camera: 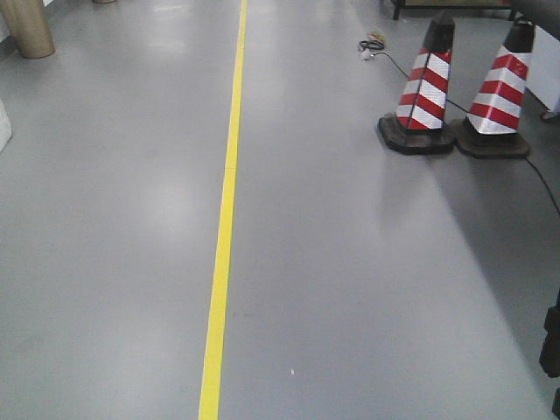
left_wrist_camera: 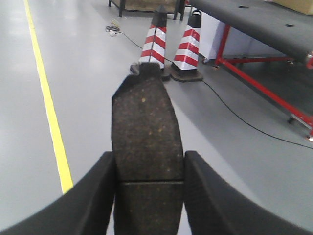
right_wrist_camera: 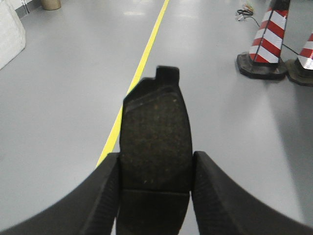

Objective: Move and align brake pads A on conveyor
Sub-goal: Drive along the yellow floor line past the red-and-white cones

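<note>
Okay, one brake pad (left_wrist_camera: 146, 132) is clamped in my left gripper (left_wrist_camera: 149, 161), jaws closed snug on its long edges right at the groove, with the pad sticking out ahead of the fingers. A second pad (right_wrist_camera: 155, 132) sits the same way in my right gripper (right_wrist_camera: 155, 164), pinched at its waist. Both hang in the air over grey floor (camera: 367, 289), not over the belt. The conveyor (left_wrist_camera: 254, 19), as I read it, is that dark top on the red frame at the upper right of the left wrist view, well apart from both pads. So the job now is the carry: firm grip, pads level, swing toward that dark surface, and release only once each pad lies flat, long sides parallel. Watch-outs: two striped cones (left_wrist_camera: 155, 46) standing near the frame, a black cable (left_wrist_camera: 234, 110) trailing across the floor beside them, and a yellow line (camera: 223, 227) running ahead.
</note>
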